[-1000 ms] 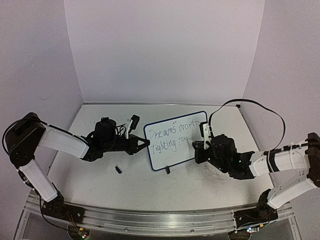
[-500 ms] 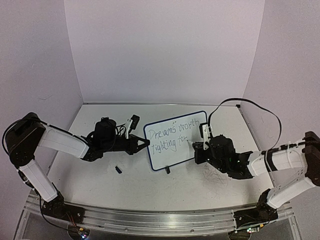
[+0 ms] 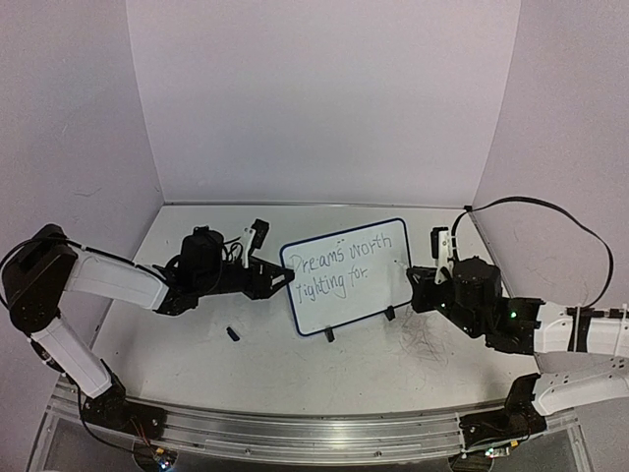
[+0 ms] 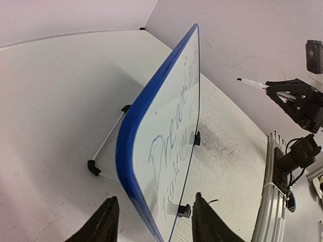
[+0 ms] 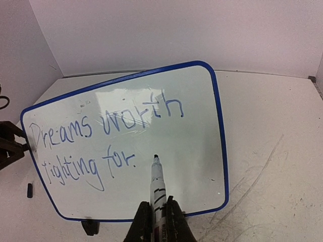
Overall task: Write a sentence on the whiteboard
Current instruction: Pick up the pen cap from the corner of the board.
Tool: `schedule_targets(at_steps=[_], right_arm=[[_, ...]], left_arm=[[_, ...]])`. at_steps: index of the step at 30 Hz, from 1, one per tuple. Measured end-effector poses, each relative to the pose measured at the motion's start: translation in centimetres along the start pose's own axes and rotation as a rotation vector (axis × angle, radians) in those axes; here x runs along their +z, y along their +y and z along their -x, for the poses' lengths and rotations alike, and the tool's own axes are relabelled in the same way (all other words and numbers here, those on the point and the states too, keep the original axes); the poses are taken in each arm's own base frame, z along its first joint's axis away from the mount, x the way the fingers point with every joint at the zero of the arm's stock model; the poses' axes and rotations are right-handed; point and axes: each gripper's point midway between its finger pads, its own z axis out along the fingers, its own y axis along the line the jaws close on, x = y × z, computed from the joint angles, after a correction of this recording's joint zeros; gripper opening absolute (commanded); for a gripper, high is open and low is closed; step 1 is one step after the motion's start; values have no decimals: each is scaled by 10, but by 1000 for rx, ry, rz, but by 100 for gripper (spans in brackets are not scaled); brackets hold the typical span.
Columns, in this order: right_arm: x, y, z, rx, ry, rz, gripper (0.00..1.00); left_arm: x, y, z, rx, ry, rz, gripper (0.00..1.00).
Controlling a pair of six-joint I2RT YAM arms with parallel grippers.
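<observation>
My right pincer (image 5: 158, 219) grips a slim white marker (image 5: 157, 184), tip hovering off the whiteboard (image 5: 194, 151) at its 3 o'clock. The sentence (image 5: 103, 126) looks finished, full stop included, so I'd hold the tip clear: ink on that glossy face would likely smear. My left pincer (image 4: 154, 222) straddles the rounded blue rim at 9 o'clock; clamped or loose, I cannot tell. The board stands tilted mid-surface (image 3: 295, 364).

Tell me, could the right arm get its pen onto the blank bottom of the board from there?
Probably yes. The marker in the right fingers points at the whiteboard, and nothing lies between its tip and the blank area under the sentence. The left fingers straddle the opposite edge, well aside.
</observation>
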Motion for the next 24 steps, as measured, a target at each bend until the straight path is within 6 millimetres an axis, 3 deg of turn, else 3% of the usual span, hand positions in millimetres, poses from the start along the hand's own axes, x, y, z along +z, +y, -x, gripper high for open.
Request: schedule_targets(at_steps=[2,7,12,18,24], right_arm=[[1,-1,0,-10,7,-13,0],[6,5,8,-32,4,-9,0],[6,7,8,-51,5,-3,0],[12,12,5,-59,8,13,0],[17,22,2,-69,13,59,0]], left_arm=[[-4,-4,10,6,-26,-1,68],[-21,-10,30,11,-85,23,73],[-47,-1,26,-71,-79,122,73],[-82,32,-8,-326,25,370,64],[-117,41,-56,-617,79,488,56]])
